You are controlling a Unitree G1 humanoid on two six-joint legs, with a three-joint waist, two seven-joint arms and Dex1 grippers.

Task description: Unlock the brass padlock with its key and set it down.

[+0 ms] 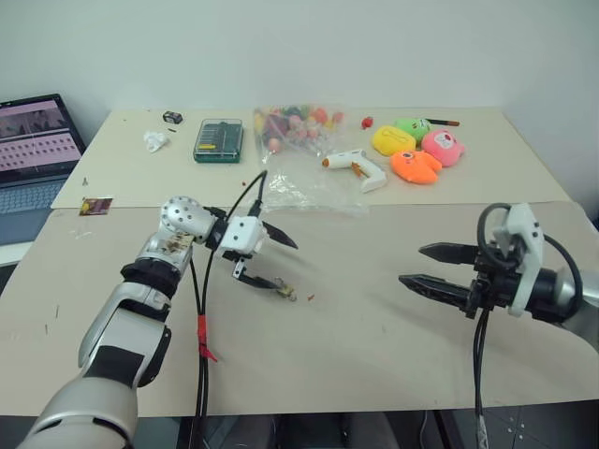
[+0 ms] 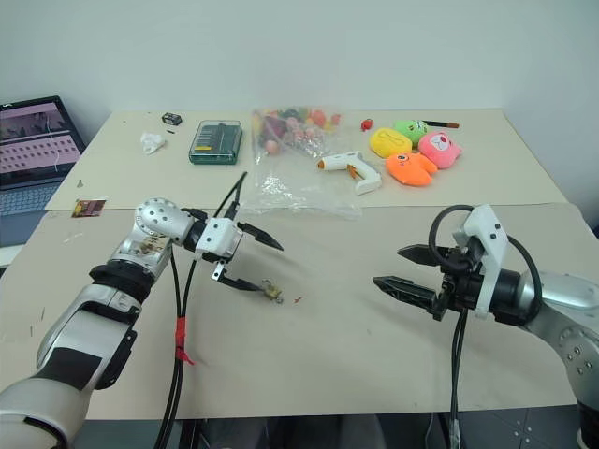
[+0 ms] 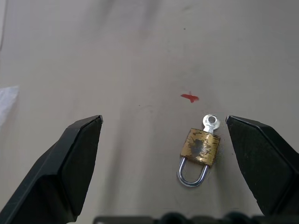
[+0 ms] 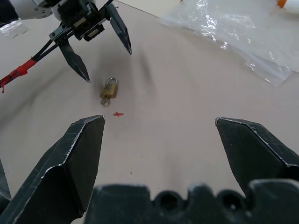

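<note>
The brass padlock (image 3: 201,148) lies flat on the beige table (image 1: 374,327), both ends of its silvery shackle in the body. The key's (image 3: 211,122) small silver head sticks out of its bottom. My left gripper (image 1: 286,265) hangs open just over it, and the padlock (image 1: 286,293) rests beside the tip of the lower finger, apart from it. Off to the right, my right gripper (image 1: 411,265) is open and empty, pointing across the table at the padlock (image 4: 108,88) and the left gripper (image 4: 108,65).
A tiny red speck (image 3: 189,97) marks the table beside the padlock. Further back lie a crumpled clear plastic bag (image 1: 309,192), a bag of coloured balls (image 1: 295,126), a green tool case (image 1: 219,140), a white glue gun (image 1: 357,166) and plush toys (image 1: 416,150). A laptop (image 1: 33,150) stands at the left.
</note>
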